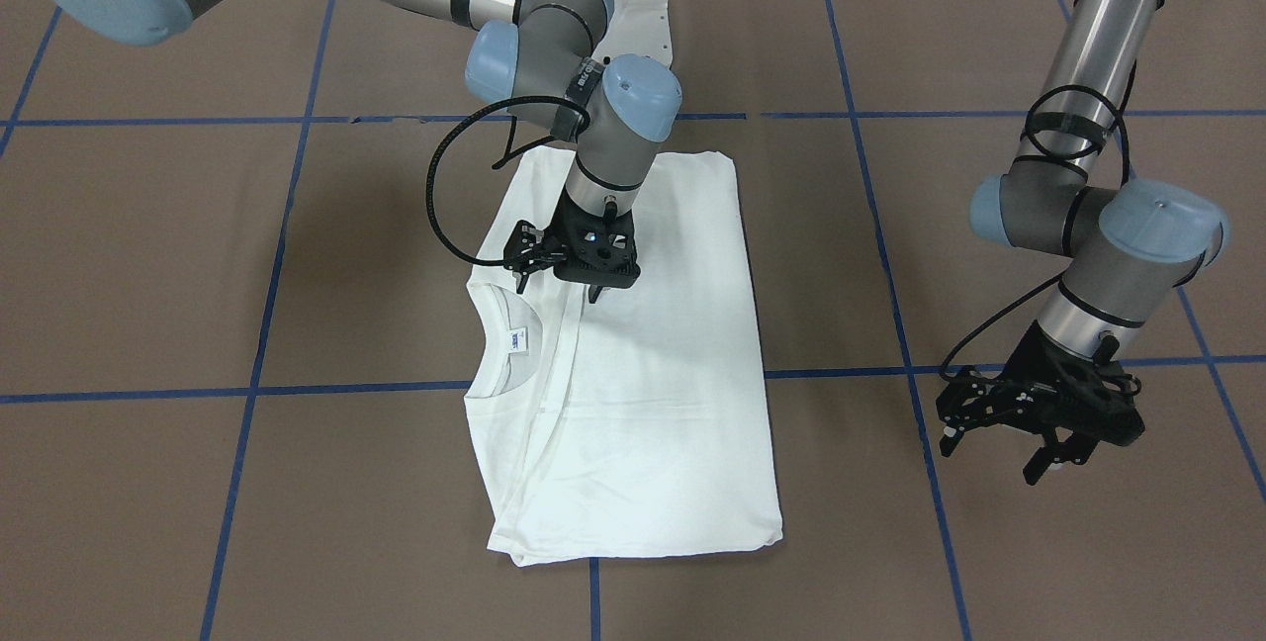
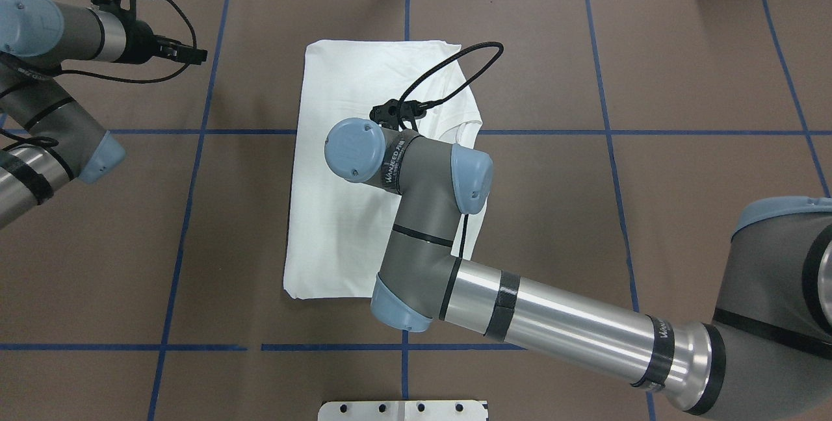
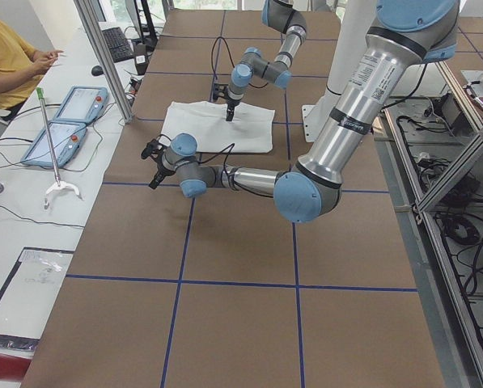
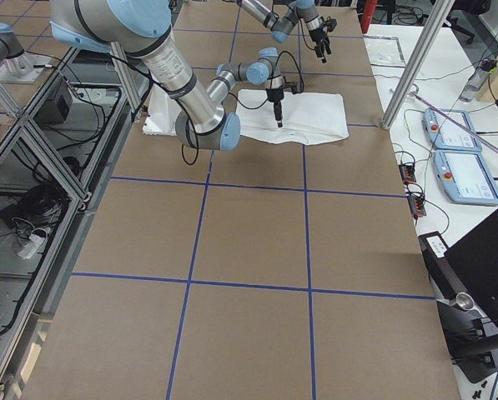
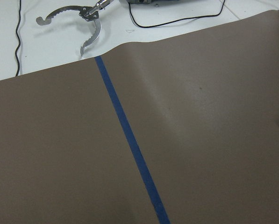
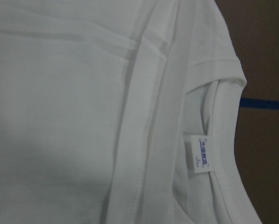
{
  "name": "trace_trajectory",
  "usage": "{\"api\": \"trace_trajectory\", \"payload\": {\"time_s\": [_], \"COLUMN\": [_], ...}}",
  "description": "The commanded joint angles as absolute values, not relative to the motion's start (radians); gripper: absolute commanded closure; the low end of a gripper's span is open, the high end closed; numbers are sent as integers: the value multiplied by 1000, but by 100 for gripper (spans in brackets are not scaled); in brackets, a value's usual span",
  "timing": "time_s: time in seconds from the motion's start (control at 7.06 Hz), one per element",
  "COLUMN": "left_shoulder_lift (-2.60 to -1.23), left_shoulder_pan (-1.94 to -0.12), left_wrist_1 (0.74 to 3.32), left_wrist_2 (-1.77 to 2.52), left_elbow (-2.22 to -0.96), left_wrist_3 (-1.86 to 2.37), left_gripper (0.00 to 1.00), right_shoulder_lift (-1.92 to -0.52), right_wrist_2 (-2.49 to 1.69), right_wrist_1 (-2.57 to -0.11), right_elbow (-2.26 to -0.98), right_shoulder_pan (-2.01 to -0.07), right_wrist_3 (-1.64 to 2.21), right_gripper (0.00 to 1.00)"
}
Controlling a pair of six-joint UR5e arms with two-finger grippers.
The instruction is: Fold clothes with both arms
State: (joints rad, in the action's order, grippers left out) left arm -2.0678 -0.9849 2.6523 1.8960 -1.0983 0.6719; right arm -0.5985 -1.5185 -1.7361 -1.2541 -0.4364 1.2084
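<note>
White shirt (image 1: pixel 653 374), folded to a long rectangle, lies flat at the centre of the worktop (image 1: pixel 989 226). Right gripper (image 1: pixel 556 285), jaws parted and empty, hovers over its neck end, probably positioned for the next fold. Left gripper (image 1: pixel 992 458), likewise released, hangs well clear.

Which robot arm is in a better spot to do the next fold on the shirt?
Probably the right. The right gripper hangs over the shirt near the collar; the left gripper is off over bare table.
</note>
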Motion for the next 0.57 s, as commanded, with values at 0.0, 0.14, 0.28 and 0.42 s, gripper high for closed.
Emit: {"api": "trace_trajectory", "payload": {"time_s": [0.0, 0.14, 0.28, 0.42], "left_shoulder_lift": [-2066, -2068, -2068, -2068], "left_shoulder_pan": [-985, -985, -985, -985], "left_wrist_1": [2652, 2652, 2652, 2652], "left_wrist_2": [1896, 1896, 1896, 1896], "left_elbow": [-1097, -1097, -1098, -1097], "left_wrist_3": [672, 672, 672, 672], "left_gripper": [0, 0, 0, 0], "right_shoulder_lift": [-603, -604, -606, -610], "right_wrist_2": [-1520, -1519, -1519, -1520], "right_wrist_1": [-1750, -1794, -1839, -1921], "right_elbow": [-1253, -1261, -1265, -1297], "right_shoulder_pan": [-436, -437, -437, -446], "right_wrist_3": [1190, 1148, 1122, 1068], "right_gripper": [0, 0, 0, 0]}}
